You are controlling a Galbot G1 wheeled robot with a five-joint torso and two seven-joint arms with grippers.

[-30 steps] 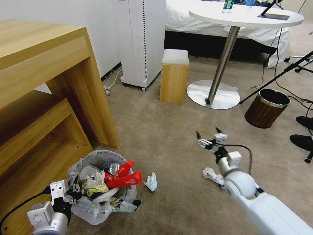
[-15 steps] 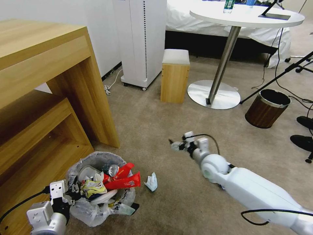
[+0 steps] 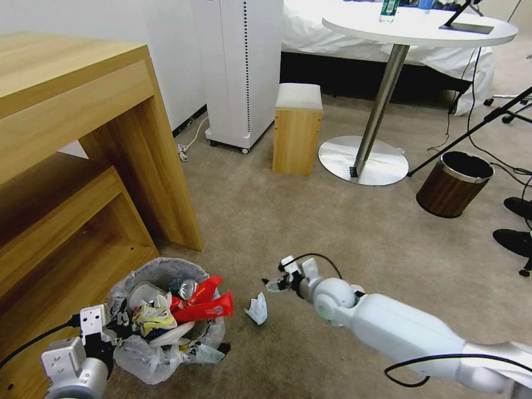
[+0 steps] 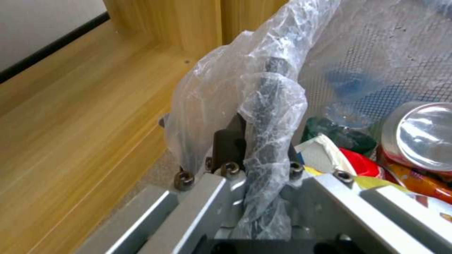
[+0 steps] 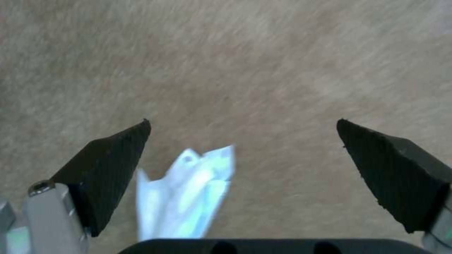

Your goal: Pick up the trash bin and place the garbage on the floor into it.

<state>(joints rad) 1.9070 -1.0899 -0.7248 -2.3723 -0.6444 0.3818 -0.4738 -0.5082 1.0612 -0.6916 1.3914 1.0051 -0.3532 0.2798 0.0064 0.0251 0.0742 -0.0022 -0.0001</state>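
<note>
The trash bin [image 3: 162,268] stands on the carpet at lower left, lined with a crinkly whitish bag and heaped with garbage: red wrappers [image 3: 201,306], a can [image 3: 182,287], paper scraps. My left gripper [image 3: 118,323] is shut on its near rim; the left wrist view shows the left gripper [image 4: 256,141] clamped over the bag-wrapped rim [image 4: 269,84]. A crumpled white paper [image 3: 257,308] lies on the floor just right of the bin. My right gripper [image 3: 271,285] hovers low over it, open. In the right wrist view the right gripper [image 5: 242,121] is spread wide above the paper [image 5: 186,197].
A wooden desk with shelves [image 3: 83,166] stands close on the left of the bin. Farther off are a wooden stool [image 3: 296,130], a white tower unit [image 3: 241,72], a round table's metal base [image 3: 363,160], a brown wood-grain bin [image 3: 453,184], stand legs and cables at right.
My right arm has swung left and down across the carpet, ending just above the white paper beside the bin. The left gripper and bin have shifted slightly.
</note>
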